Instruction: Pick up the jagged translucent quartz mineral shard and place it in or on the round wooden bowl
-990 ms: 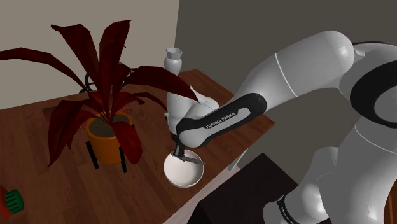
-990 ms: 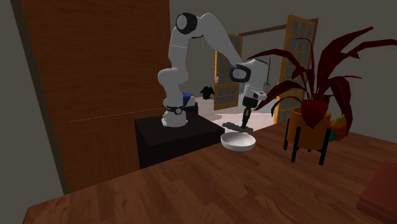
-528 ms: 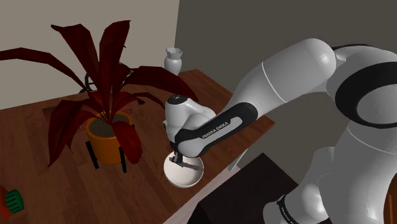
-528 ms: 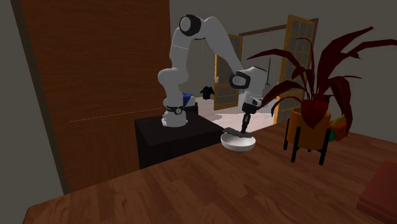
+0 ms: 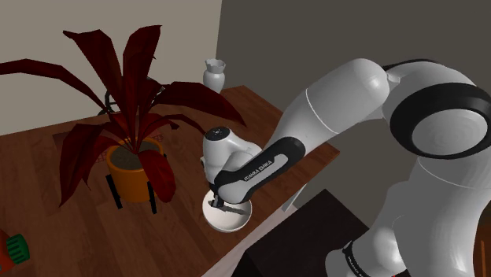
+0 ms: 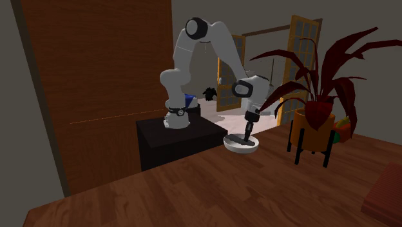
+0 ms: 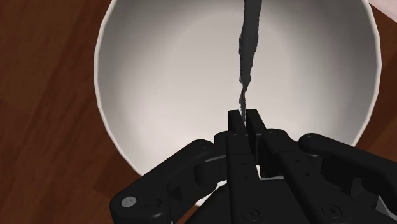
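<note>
A round bowl [image 7: 146, 76], drawn plain white, stands on the wooden table near its edge [image 5: 234, 225] [image 6: 242, 147]. My black gripper [image 7: 245, 114] is down inside the bowl [image 5: 223, 207] [image 6: 245, 137], shut on a thin, jagged grey shard [image 7: 250, 44]. The shard juts out past the fingertips across the bowl's inside. It looks like a flat dark sliver [image 6: 237, 140] low in the bowl in the second exterior view. Whether it touches the bowl's bottom I cannot tell.
A dark red-leaved plant in an orange pot [image 5: 130, 167] on a black stand is close at the shoulder view's left of the bowl. A white vase [image 5: 214, 74] sits at the table's far corner. The table edge and my black stand [image 5: 315, 236] lie just beside the bowl.
The gripper has come down with the shard, from above the bowl's rim to inside the bowl. The arm's elbow has leaned forward. The bowl has stayed put.
</note>
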Tool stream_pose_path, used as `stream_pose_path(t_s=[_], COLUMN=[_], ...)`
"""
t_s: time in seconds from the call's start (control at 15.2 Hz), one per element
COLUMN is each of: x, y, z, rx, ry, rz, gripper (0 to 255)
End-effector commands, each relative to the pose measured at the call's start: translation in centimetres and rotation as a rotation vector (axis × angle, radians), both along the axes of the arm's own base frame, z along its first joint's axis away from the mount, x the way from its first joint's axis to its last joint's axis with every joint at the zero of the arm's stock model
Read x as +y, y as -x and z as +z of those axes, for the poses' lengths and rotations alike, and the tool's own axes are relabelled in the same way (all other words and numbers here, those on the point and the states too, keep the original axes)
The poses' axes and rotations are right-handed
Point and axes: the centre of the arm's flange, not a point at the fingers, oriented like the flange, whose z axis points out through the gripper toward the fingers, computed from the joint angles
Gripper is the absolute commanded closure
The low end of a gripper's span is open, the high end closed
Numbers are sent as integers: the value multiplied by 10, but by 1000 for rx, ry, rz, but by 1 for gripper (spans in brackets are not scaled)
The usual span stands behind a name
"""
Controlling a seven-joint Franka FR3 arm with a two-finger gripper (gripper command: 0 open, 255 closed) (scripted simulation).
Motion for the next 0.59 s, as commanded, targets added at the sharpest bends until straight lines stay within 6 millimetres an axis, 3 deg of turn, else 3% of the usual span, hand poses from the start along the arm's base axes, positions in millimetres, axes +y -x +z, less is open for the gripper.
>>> stream_pose_path(t_s=[0.0,0.4,0.46,0.53], x=[-2,-2,-2,-2], y=[0,0,0,0], z=[-4,-4,-4,-4], rx=[3,3,3,3], ry=[2,2,2,2], rz=[0,0,0,0], gripper=[255,255,0,0])
